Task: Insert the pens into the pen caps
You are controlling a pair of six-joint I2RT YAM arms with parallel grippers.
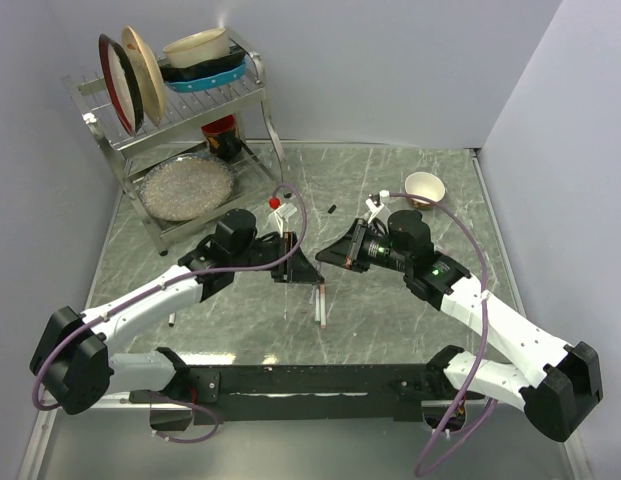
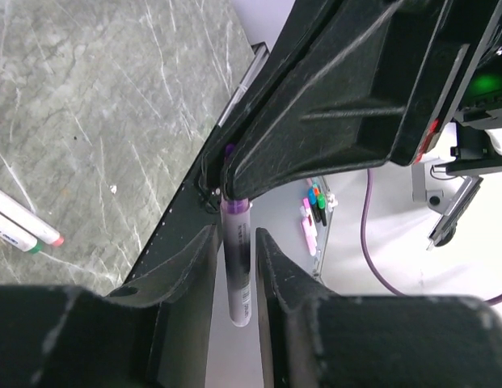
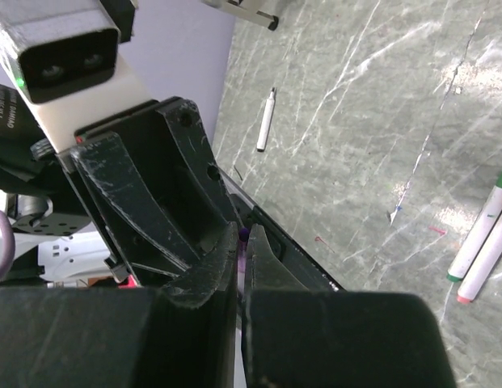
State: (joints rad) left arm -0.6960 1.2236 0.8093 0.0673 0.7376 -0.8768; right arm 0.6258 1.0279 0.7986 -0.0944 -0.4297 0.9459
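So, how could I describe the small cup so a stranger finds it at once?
Start at the green stone table and go toward its far right corner, past the right arm. The cup stands there upright and alone; every other dish sits in the metal rack at the far left.

Robotics lab test cell. Evidence: left arm [image 1: 160, 290] and right arm [image 1: 490, 310] bolted to a black base rail [image 1: 310, 380] at the edge of a marble-patterned bench [image 1: 390, 190]. Plain partition walls [image 1: 390, 70] on three sides. Staged kitchenware: dish rack [image 1: 120, 150], plates [image 1: 140, 60], paper cup [image 1: 424, 186]. Loose marker pens [image 1: 319, 305].
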